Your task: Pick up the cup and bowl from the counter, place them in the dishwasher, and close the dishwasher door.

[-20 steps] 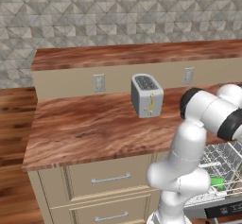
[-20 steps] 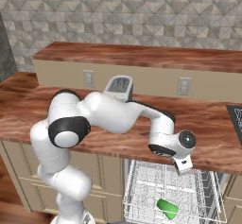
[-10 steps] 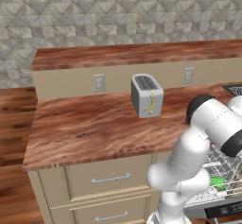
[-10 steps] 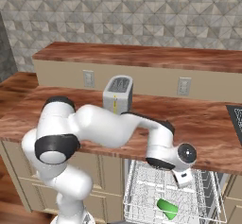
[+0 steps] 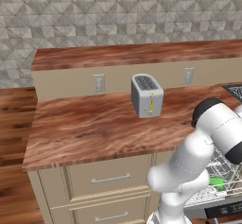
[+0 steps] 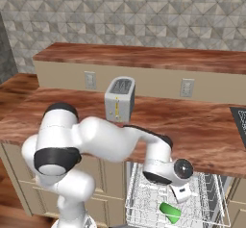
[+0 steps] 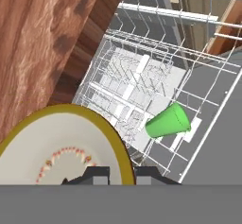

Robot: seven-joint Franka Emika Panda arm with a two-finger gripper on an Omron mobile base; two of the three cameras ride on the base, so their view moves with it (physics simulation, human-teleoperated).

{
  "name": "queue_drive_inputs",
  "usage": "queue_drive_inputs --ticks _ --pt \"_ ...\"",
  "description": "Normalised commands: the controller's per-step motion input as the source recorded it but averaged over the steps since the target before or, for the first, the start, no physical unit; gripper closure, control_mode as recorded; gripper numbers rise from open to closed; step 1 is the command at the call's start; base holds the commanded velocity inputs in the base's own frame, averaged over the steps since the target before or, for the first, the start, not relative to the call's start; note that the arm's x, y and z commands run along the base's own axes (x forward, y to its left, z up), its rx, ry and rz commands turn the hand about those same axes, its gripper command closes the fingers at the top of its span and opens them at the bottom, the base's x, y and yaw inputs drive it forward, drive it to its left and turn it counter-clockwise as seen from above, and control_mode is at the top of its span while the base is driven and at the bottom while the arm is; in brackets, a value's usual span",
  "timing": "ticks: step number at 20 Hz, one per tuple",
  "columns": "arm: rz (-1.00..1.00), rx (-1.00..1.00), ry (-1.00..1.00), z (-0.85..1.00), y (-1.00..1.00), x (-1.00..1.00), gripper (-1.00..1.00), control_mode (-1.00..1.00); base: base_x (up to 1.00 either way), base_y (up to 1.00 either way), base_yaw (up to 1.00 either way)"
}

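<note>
Hand view: gripper (image 7: 122, 172) clamping bowl (image 7: 56, 147)

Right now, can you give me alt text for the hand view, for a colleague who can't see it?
A cream bowl with a mustard-yellow rim sits gripped at the fingers, held over the open dishwasher. Beyond it a green cup lies on its side in the white wire rack, and the reddish-brown counter runs along the left.
</note>
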Motion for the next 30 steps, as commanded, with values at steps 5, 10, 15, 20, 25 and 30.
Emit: queue_drive_inputs --ticks 5,10,15,20,25,30 --pt "0.00 0.00 0.00 -0.27 -0.15 -0.26 1.00 -1.00 0.00 0.00 0.00" --pt "0.00 0.00 0.00 -0.29 -0.36 -0.05 1.00 -1.00 0.00 0.00 0.00" --pt "0.00 0.02 0.00 -0.44 -0.43 0.00 1.00 -1.00 0.00 0.00 0.00" --pt "0.00 0.09 0.00 -0.29 -0.50 0.00 1.00 -1.00 0.00 0.00 0.00" --pt "0.00 0.16 0.00 -0.15 -0.52 0.00 1.00 -1.00 0.00 0.00 0.00" --pt "0.00 0.22 0.00 -0.15 -0.56 0.00 1.00 -1.00 0.00 0.00 0.00"
